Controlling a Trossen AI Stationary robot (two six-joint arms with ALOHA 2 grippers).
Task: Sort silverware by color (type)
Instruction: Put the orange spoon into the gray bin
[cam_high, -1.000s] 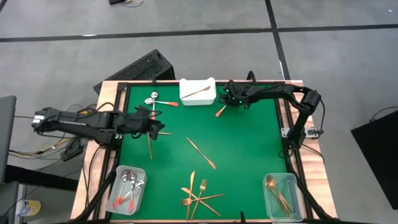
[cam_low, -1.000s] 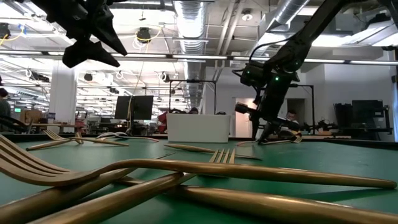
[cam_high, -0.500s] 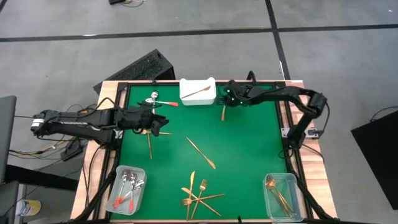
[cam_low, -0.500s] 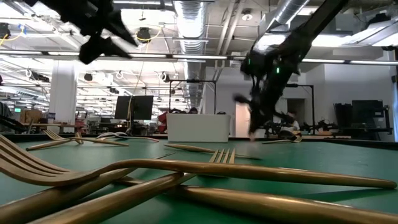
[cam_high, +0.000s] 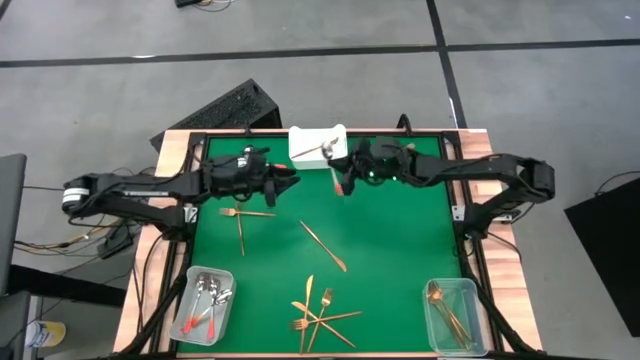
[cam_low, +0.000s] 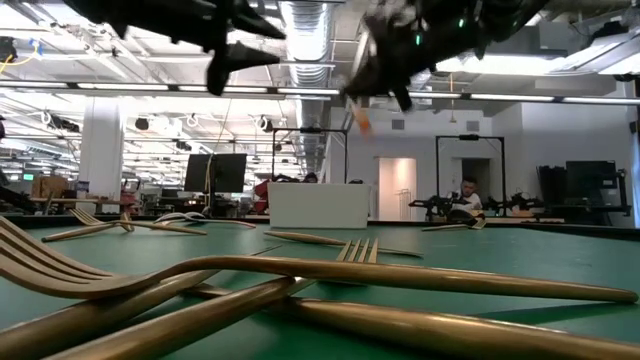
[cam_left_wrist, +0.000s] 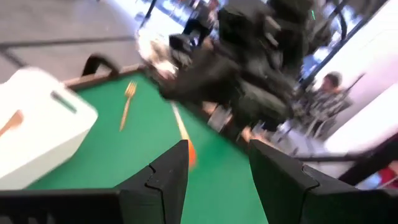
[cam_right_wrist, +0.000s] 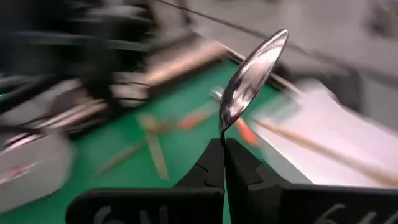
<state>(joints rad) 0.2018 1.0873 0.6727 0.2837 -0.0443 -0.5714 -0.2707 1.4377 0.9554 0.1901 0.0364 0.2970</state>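
Hauling one piece mid-sort: up off the green table (cam_high: 400, 240), just beside the white tray (cam_high: 310, 140), bound (guessing here) for the clear bin (cam_high: 190, 300) of red-handled spoons at the near-left corner. Right gripper (cam_right_wrist: 222, 146) clamped on a red-handled spoon (cam_right_wrist: 252, 68), bowl up. Left gripper (cam_high: 280, 182) close by, fingers spread, holding nothing. Smells like a handoff. Next up: lining those spread fingers on the red handle before letting go.

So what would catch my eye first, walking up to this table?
Probably the right gripper, shut on a red-handled spoon and holding it in the air beside the white tray at the far edge. The open left gripper hovers facing it, and gold cutlery lies crisscrossed on the green mat's near side.
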